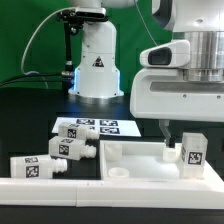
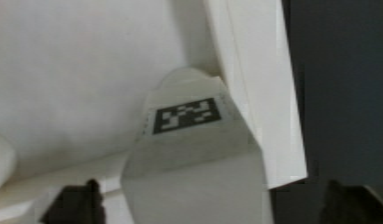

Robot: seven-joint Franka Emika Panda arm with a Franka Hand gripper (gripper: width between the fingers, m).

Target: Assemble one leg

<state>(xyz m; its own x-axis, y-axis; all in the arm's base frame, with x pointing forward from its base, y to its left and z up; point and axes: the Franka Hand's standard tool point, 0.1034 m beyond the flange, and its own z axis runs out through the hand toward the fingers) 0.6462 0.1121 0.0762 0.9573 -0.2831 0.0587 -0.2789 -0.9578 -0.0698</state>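
One leg, a small white post with a black-and-white tag, stands upright in the near corner of the large white tray-like panel on the exterior view's right. My gripper hangs straight over it with its fingers down on either side. In the wrist view the leg runs between the two dark fingertips. A gap shows between the leg and each finger. The gripper is open around the leg. The panel's wall runs beside the leg.
Other legs lie on the table at the exterior view's left. The marker board lies behind them. The robot base stands at the back. A round hole shows in the panel.
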